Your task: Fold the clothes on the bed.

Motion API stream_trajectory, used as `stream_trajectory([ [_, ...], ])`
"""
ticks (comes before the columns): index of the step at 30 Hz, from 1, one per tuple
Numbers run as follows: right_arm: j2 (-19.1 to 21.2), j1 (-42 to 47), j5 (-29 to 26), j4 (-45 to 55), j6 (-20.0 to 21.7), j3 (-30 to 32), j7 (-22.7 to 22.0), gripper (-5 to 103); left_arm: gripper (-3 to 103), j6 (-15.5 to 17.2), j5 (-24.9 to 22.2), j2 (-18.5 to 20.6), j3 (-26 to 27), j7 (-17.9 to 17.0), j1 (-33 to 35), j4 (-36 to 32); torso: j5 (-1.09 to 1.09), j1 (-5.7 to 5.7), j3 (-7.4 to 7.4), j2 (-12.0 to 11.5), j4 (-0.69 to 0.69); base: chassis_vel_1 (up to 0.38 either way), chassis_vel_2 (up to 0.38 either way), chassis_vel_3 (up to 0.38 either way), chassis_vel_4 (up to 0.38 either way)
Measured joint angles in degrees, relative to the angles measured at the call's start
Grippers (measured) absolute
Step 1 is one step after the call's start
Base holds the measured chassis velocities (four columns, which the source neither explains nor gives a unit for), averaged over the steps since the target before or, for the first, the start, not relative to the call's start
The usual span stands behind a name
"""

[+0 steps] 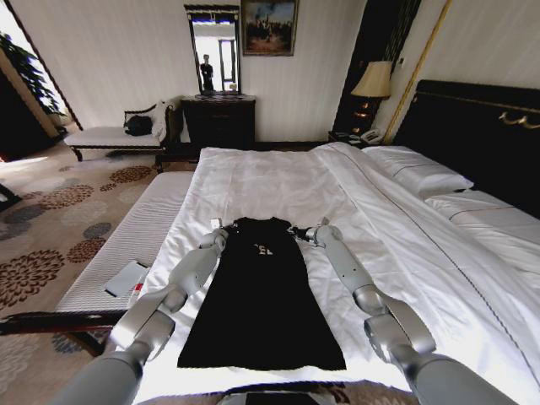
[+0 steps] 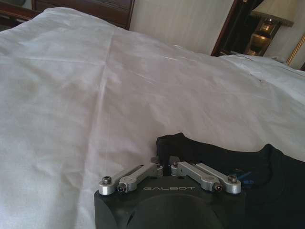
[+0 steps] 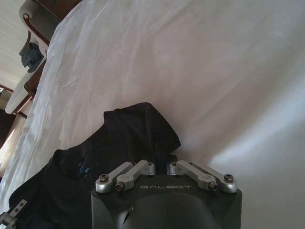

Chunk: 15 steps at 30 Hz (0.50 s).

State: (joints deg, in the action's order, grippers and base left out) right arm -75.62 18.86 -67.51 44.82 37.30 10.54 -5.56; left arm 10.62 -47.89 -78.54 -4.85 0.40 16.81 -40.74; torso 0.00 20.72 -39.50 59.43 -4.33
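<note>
Now one black garment (image 1: 261, 295), two pincers pinching shoulders

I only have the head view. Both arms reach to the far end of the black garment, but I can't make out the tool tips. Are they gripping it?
Observer: Right wrist view: the right tool is shut on the garment, and the fabric bunches into a peak at its tips.
Operator: And the left?
Observer: The left tool is shut on the garment's corner beside the neckline. The fabric there lies flatter.
Operator: Anything else near the collar?
Observer: A small blue mark shows inside the neckline.
</note>
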Motion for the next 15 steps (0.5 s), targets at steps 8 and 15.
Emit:
stream_trajectory([
  [8,0.3,0.5,0.1,0.7,-0.2,-0.3,-0.1,1,2,0.2,-0.5,0.6,-0.2,0.0,0.0,-0.9,0.0,0.0,0.0,0.0,0.0,0.0,0.0,0.0,0.0],
  [15,0.8,0.9,0.9,2.1,-1.4,-1.2,0.1,1,2,0.3,-1.4,1.0,-0.2,0.0,-0.4,-1.7,0.0,0.0,0.0,0.0,-0.01,0.0,0.0,0.0,0.0],
])
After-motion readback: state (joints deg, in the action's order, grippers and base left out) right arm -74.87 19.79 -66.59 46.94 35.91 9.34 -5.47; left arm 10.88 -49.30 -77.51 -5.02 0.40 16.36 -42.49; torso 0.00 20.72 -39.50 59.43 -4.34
